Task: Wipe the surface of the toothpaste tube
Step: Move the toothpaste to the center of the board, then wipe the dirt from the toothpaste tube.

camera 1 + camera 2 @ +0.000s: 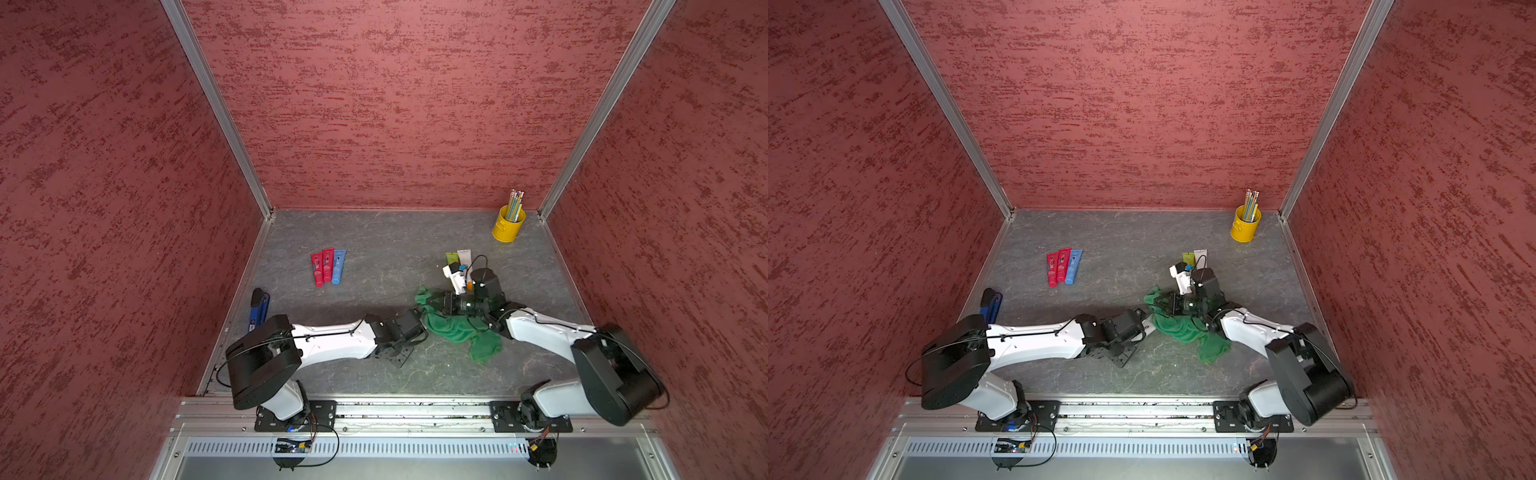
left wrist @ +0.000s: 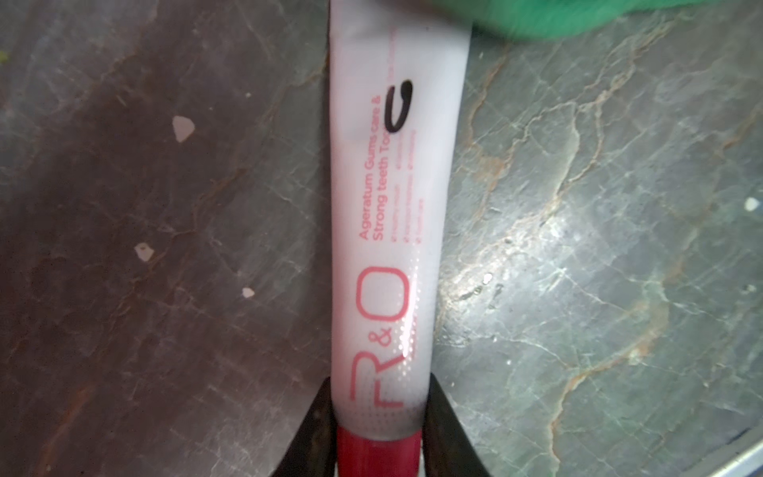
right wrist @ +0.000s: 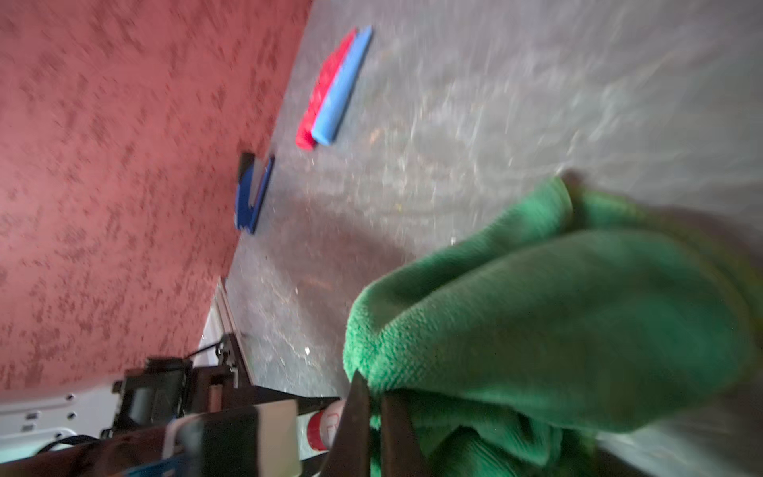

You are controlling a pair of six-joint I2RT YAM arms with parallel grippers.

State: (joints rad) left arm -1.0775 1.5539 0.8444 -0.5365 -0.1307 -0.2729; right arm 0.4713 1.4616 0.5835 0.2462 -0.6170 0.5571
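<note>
While the left gripper [image 2: 380, 396] clamps its part-open jaws on the toothpaste tube [image 2: 392, 206] just above the red cap [image 2: 377, 450], the tube stretches over the grey table [image 2: 598, 268]. The right gripper [image 3: 373, 409], closed tight, pinches the green cloth [image 3: 557, 309], which covers the tube's far end.

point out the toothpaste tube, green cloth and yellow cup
toothpaste tube [image 2: 388, 231]: left wrist view, middle of its white body
green cloth [image 1: 449, 328]: in a top view, spread middle part
yellow cup [image 1: 508, 230]: in a top view, outer wall
</note>
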